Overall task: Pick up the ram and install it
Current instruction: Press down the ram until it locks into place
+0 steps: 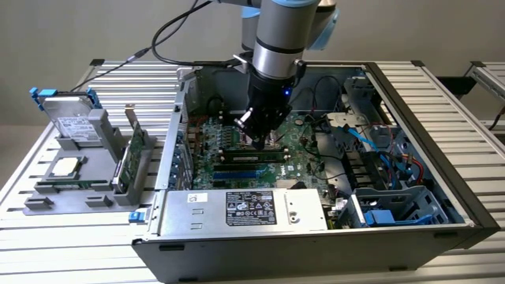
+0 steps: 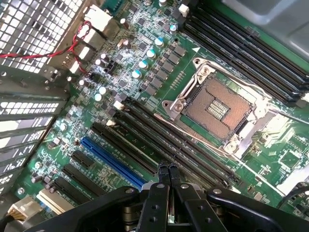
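Inside the open computer case [image 1: 442, 112], we found the gripper [image 2: 168, 169] with its jaws pressed fully together and nothing between them, poised just above the dark memory slots [image 2: 159, 145] of the motherboard [image 2: 145, 82]. In the exterior view we noted the gripper [image 1: 259, 141] low over the board, just behind the ram [image 1: 254, 157], which lay seated flat in a slot near the board's middle. We saw the bare processor socket [image 2: 217, 108] close beside the slots. Toward the exterior view's left, outside the case, we recorded a grey fixture [image 1: 87, 177] carrying a hard drive [image 1: 73, 124] and a green expansion card [image 1: 136, 142].
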Action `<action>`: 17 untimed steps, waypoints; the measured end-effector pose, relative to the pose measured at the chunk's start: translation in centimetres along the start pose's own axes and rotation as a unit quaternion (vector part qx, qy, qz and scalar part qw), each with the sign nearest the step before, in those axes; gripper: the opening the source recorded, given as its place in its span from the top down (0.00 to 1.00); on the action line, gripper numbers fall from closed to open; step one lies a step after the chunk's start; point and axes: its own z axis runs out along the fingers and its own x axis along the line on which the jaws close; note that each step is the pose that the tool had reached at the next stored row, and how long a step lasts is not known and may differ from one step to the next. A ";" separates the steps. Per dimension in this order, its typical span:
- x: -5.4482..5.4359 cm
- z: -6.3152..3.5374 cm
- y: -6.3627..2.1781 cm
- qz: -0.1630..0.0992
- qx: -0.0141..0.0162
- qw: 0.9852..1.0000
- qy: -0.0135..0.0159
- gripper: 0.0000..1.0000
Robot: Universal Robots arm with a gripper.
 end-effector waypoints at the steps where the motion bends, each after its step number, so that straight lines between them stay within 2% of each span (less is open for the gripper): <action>1: 0.0 0.01 0.00 0.006 0.000 1.000 -0.001 0.90; 9: 0.0 0.08 0.00 0.051 -0.001 0.999 -0.006 0.90; 17: 0.0 0.20 0.00 0.095 -0.001 0.995 -0.012 0.90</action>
